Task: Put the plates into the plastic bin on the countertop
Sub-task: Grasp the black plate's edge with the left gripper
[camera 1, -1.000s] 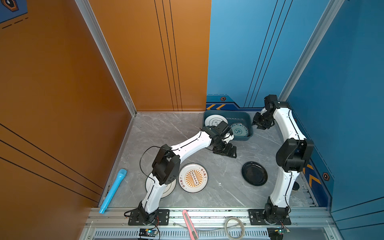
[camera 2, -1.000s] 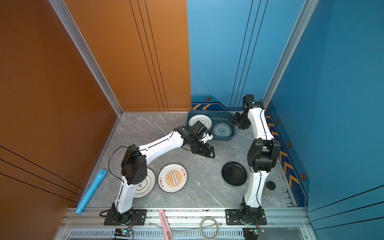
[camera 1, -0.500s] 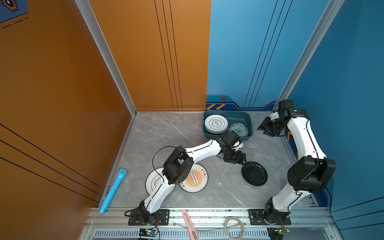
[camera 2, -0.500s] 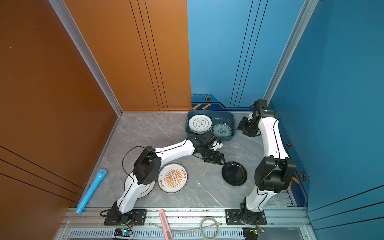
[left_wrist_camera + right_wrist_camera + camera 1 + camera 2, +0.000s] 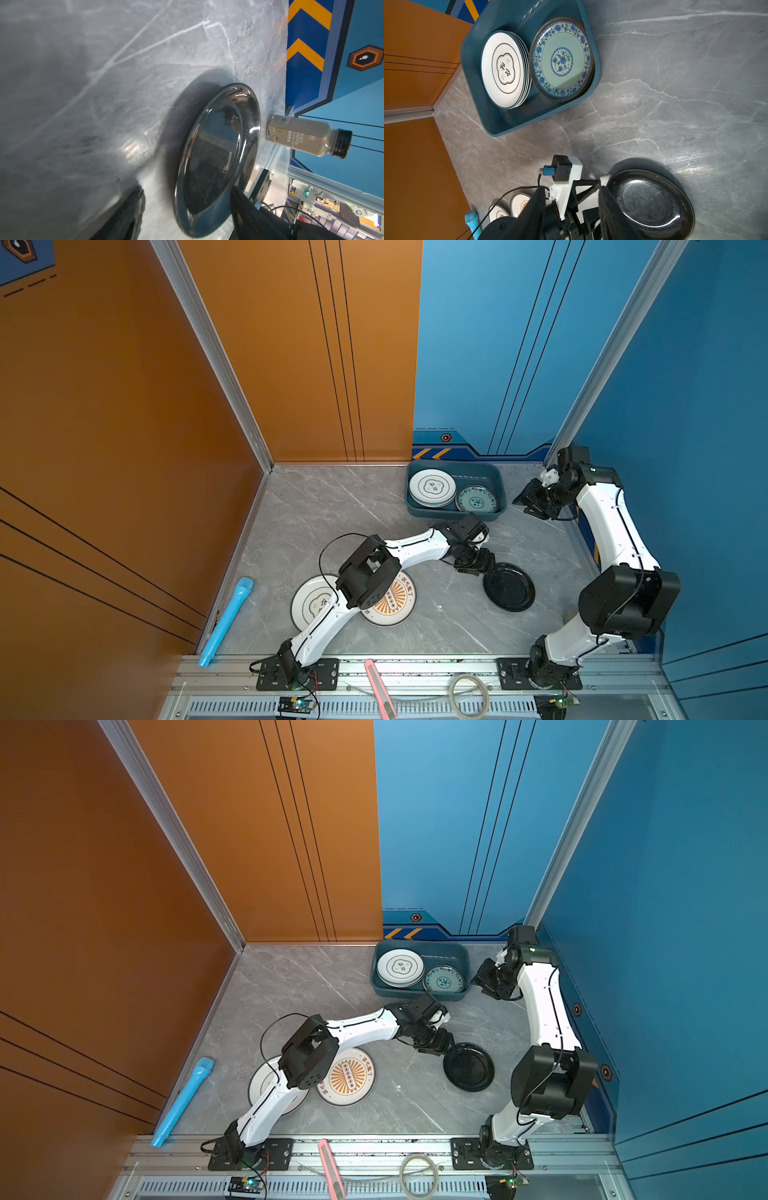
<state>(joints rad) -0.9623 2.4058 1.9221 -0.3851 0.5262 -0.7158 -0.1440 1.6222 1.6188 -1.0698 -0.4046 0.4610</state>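
Left arm [image 5: 415, 547] outstretched, tool [image 5: 485, 569] astride black plate [image 5: 511, 589] (jaws apart)

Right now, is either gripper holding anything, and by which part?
Nothing held yet: left gripper straddles the rim of the black plate, jaws unclosed; right gripper open, empty.

**Camera arrangement: two high overhead views and two wrist views.**
Both top views look steeply down from above the front rail [image 5: 415, 668] onto the whole countertop [image 5: 332, 510], side by side and nearly alike. The left wrist view skims low and close over the black plate [image 5: 216, 158], facing the blue side wall [image 5: 342, 99]. The right wrist view looks from higher and farther back, taking in the plastic bin [image 5: 512, 122] and that plate, which all four views share.
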